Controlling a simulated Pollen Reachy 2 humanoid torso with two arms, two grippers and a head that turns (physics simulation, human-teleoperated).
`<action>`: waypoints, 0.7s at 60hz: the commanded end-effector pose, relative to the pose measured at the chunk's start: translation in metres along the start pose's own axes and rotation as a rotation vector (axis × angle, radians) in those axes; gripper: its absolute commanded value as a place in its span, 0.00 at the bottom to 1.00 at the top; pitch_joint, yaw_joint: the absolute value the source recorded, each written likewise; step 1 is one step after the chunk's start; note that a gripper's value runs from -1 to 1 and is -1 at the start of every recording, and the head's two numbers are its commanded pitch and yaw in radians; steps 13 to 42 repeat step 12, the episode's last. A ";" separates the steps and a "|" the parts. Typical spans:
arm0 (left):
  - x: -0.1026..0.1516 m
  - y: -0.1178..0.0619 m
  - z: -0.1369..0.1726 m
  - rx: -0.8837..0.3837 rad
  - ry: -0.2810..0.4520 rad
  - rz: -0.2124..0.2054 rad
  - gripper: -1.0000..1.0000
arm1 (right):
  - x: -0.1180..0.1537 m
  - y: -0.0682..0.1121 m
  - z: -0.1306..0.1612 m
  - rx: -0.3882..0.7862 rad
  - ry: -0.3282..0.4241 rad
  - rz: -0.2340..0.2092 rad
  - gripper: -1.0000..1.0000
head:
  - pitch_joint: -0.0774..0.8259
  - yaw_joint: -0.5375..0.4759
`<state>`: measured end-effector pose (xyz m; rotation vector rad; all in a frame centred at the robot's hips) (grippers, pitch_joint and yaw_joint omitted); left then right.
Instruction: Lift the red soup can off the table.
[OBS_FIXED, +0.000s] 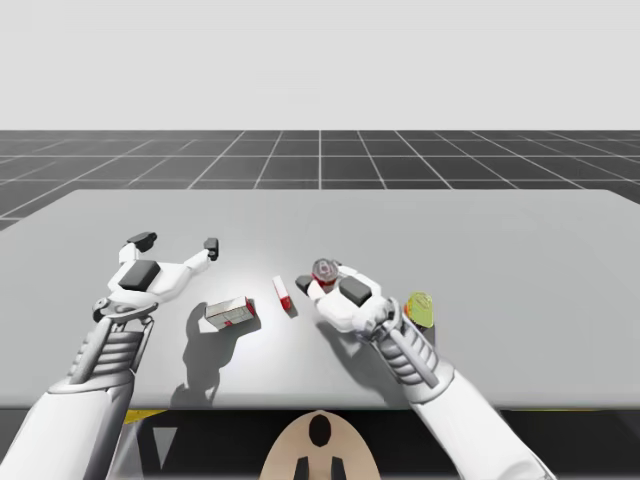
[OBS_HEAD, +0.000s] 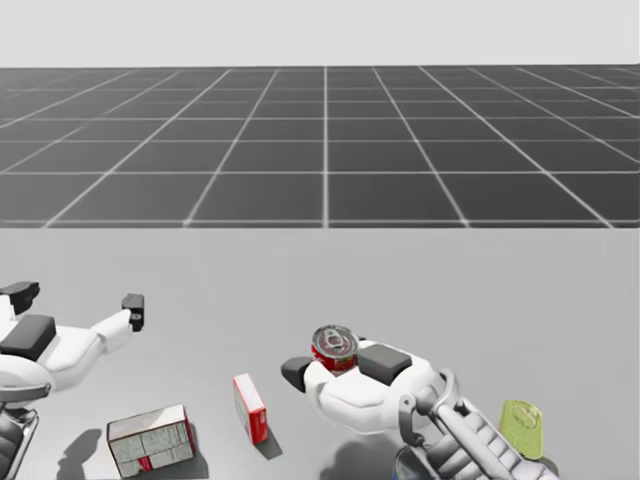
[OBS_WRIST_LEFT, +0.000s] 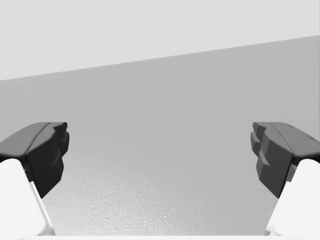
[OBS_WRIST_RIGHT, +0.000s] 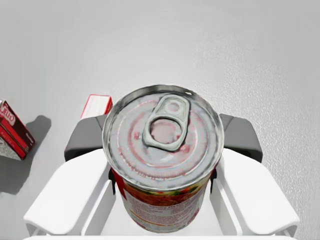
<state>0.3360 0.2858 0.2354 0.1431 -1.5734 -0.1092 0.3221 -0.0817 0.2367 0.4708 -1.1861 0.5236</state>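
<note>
The red soup can (OBS_WRIST_RIGHT: 162, 150) with a silver pull-tab lid sits between the white fingers of my right gripper (OBS_WRIST_RIGHT: 162, 165), which press it from both sides. In the high view the can (OBS_FIXED: 324, 270) is right of the table's middle, held in my right gripper (OBS_FIXED: 322, 276). The head view shows the can (OBS_HEAD: 334, 347) tilted in that gripper (OBS_HEAD: 330, 360), seemingly clear of the table, with a shadow beneath the hand. My left gripper (OBS_FIXED: 177, 242) (OBS_HEAD: 78, 298) (OBS_WRIST_LEFT: 160, 155) hovers open over bare table at the left, holding nothing.
A grey and red box (OBS_FIXED: 230, 314) (OBS_HEAD: 150, 438) lies between the arms. A small red box (OBS_FIXED: 284, 296) (OBS_HEAD: 250, 407) (OBS_WRIST_RIGHT: 96, 105) stands just left of the can. A yellow-green object (OBS_FIXED: 421, 308) (OBS_HEAD: 522, 428) rests beside my right forearm.
</note>
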 end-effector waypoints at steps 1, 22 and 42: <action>0.000 -0.001 0.000 -0.002 0.000 -0.001 0.00 | 0.074 0.032 0.016 0.081 -0.201 -0.016 1.00 | 0.44 0.54; 0.000 0.000 0.000 -0.001 0.001 -0.001 0.00 | 0.118 0.043 0.038 0.095 -0.303 0.018 1.00 | 0.44 0.54; 0.000 0.000 0.000 -0.001 0.001 -0.001 0.00 | 0.118 0.043 0.038 0.095 -0.303 0.018 1.00 | 0.44 0.54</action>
